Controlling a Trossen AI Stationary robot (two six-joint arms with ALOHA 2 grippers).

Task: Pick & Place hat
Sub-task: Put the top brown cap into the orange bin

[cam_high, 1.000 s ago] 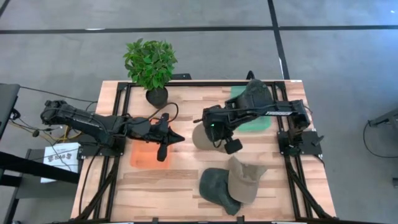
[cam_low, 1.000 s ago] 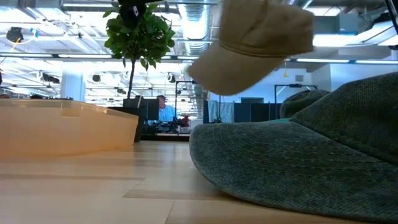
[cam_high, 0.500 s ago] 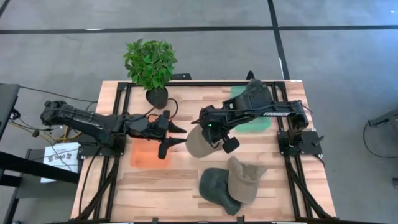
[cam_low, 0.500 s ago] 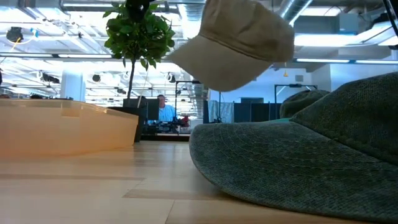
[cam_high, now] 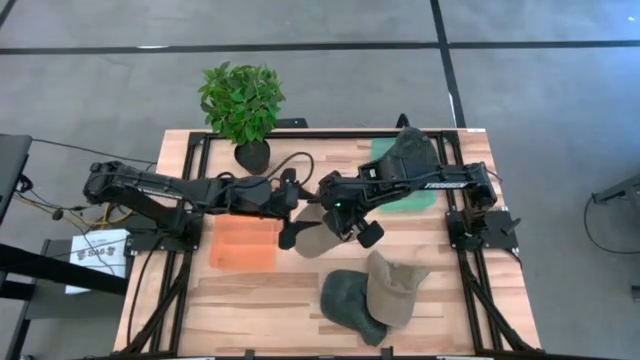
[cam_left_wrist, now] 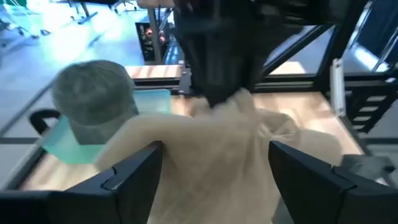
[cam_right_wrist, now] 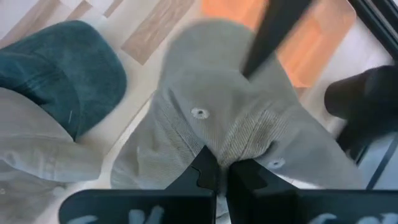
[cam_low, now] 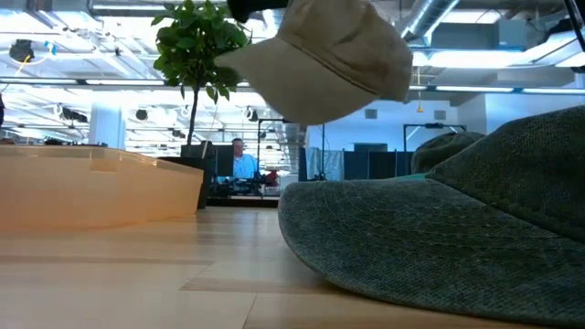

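Note:
A beige hat (cam_high: 312, 238) hangs in the air over the middle of the table, with my right gripper (cam_high: 336, 220) shut on it. In the low view the hat (cam_low: 320, 59) is well clear of the wood. My left gripper (cam_high: 291, 213) reaches in from the table's left, open. Its fingers (cam_left_wrist: 134, 180) stand on either side of the hat (cam_left_wrist: 211, 155). An orange bin (cam_high: 243, 243) lies just to the left of the hat, below it. My right gripper pinches a raised fold of the hat's crown cloth (cam_right_wrist: 239, 146) between its two shut fingers (cam_right_wrist: 202, 177). It comes from the table's right side, slanting down. The hat hangs tilted below the fingers, lifted clear of the table. My left gripper: whether its fingers touch the hat, I cannot tell.
A dark grey hat (cam_high: 413, 150) sits on a green bin (cam_high: 400, 195) at the far right. A dark green hat (cam_high: 350, 300) and another beige hat (cam_high: 397, 288) lie together near the front edge. A potted plant (cam_high: 242, 105) stands at the far edge.
My left gripper has gone toward the table's right, up to the hanging hat, and has opened wide so its fingers now straddle it. My right gripper has carried the beige hat a little toward the table's left; the hat stays lifted clear.

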